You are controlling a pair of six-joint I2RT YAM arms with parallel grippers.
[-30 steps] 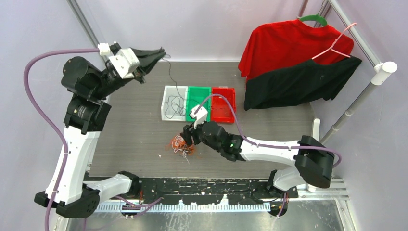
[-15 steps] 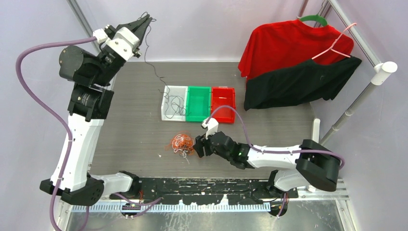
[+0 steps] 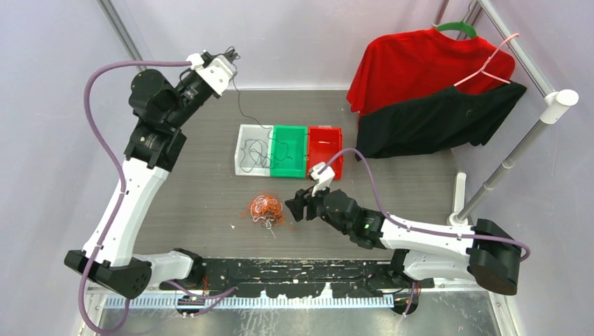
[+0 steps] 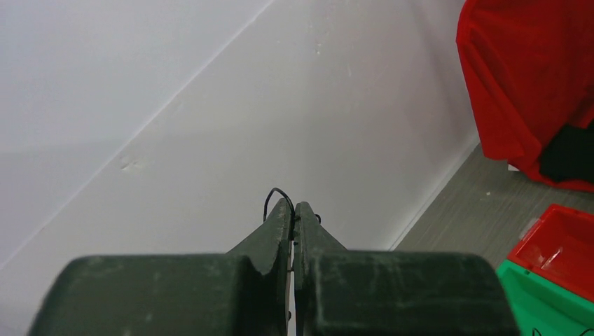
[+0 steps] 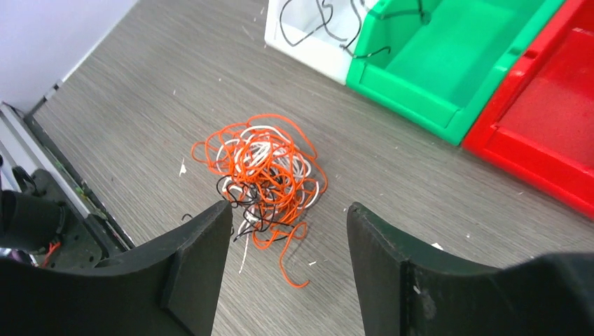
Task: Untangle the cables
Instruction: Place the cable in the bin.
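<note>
Two grippers, two separate jobs.

Left gripper (image 3: 228, 54): dark green fingers pressed together on a thin black string-like cable (image 3: 240, 105). It is raised high, beyond the far left corner of the white rectangular plastic bin (image 3: 239, 150). The cable drops in a slack line from the fingertips into that bin, where more black loops lie. One loop seems to lie over the wall next to the green plastic bin (image 3: 288, 157). The red plastic bin (image 3: 323, 157) sits one place further from the white bin.

Small ball of orange, white and black cords (image 3: 266, 208): on the grey wood-grain table (image 3: 196, 175), on the near side of the white bin and a little apart from it.

Right gripper (image 3: 296, 208): low, jaws apart, nothing between them. It is also on the near side of the white bin, just right of the ball.

Risks, as I judge them:
- If the black cable is let go this high, it may fall outside the white bin or across the green one.
- The hanging cable could snag the loops in the white bin and drag them out.
- The right gripper, closing on the ball, would likely take several cords at once. A pull could then tighten the knot or drag the whole ball along.
</note>
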